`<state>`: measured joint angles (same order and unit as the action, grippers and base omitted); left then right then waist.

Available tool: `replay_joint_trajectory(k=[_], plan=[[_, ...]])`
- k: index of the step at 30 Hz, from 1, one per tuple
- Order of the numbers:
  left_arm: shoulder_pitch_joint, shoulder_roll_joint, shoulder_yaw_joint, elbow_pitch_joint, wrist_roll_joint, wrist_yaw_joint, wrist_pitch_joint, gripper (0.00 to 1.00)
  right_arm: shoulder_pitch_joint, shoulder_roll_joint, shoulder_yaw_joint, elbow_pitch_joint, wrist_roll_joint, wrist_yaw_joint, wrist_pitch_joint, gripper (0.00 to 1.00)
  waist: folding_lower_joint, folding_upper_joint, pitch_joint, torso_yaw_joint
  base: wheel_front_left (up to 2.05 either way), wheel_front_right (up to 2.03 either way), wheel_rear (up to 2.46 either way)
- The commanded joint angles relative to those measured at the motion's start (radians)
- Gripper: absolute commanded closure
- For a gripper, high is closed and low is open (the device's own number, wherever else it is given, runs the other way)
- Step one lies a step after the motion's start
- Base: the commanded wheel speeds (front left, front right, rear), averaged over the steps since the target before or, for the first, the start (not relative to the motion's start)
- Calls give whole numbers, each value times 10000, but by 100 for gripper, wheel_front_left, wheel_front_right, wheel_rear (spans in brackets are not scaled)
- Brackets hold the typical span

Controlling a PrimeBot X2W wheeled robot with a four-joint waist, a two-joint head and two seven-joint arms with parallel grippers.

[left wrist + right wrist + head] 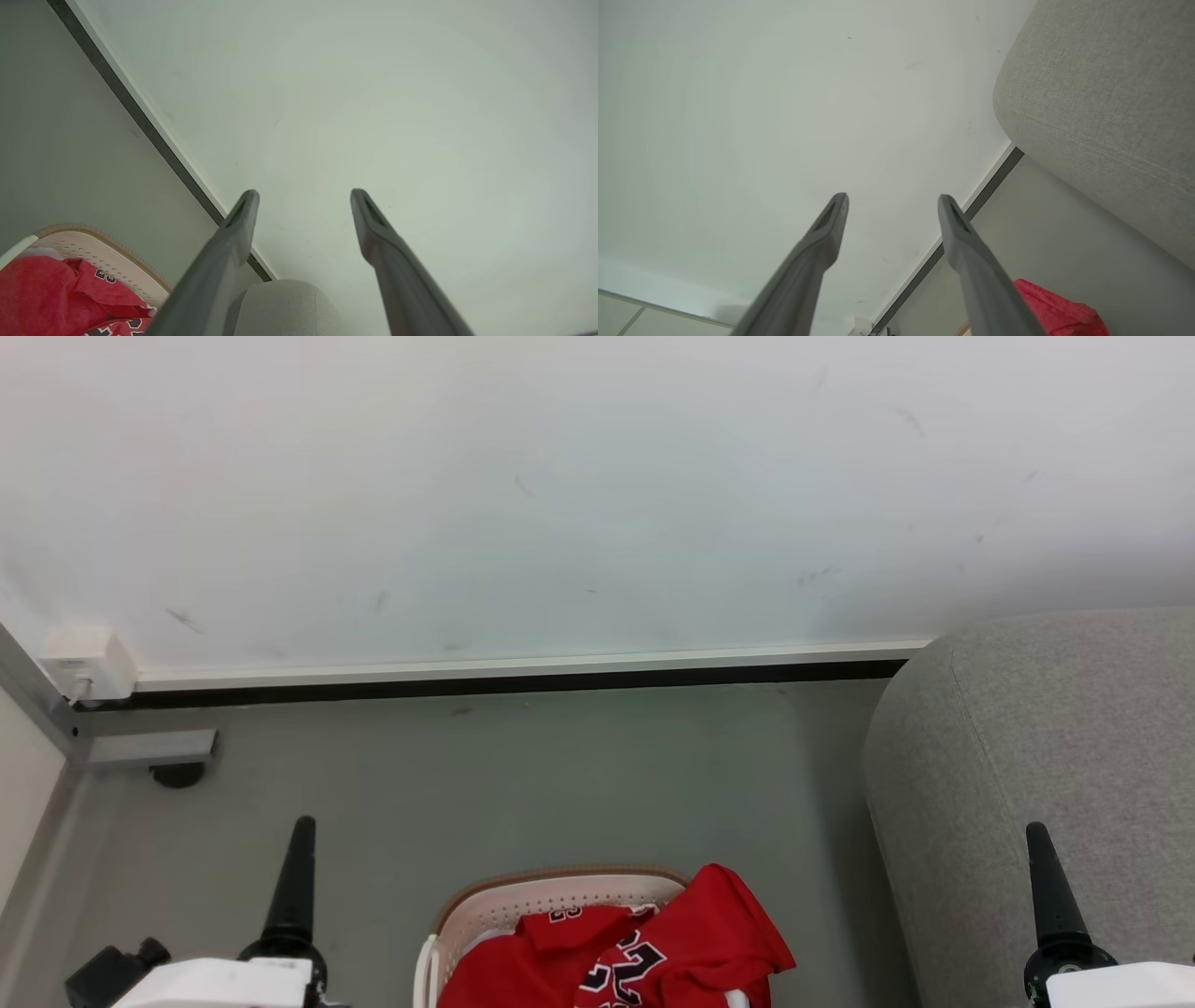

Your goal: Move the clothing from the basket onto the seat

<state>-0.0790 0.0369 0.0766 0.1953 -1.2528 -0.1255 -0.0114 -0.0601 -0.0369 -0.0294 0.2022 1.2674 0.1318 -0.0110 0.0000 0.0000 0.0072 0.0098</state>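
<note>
The clothing (653,952), red with white trim and black-and-white numerals, lies heaped in the basket (551,889) at the bottom middle of the head view, one fold hanging over the basket's right rim. The seat (1046,747), a light-grey sofa, stands to the right of the basket. My left gripper (301,831) hangs to the left of the basket, above the floor. My right gripper (1038,835) is in front of the seat's side. In the wrist views the left gripper (303,193) and the right gripper (893,198) both stand open with nothing between their fingers, pointing at the wall.
A white wall with a skirting board (523,670) runs behind the grey floor (523,775). A white socket box (89,665) and a grey metal bar with a black foot (154,749) sit at the far left. Floor shows between the basket and the wall.
</note>
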Motion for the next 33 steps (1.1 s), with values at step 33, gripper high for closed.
replay_joint_trajectory(k=[33], plan=[[-181,493,-968,-522,6962,371,-1169,0,95,-134,263,-155,-7243,-10,-1181,0,0,0,-64,162,0,0,0]])
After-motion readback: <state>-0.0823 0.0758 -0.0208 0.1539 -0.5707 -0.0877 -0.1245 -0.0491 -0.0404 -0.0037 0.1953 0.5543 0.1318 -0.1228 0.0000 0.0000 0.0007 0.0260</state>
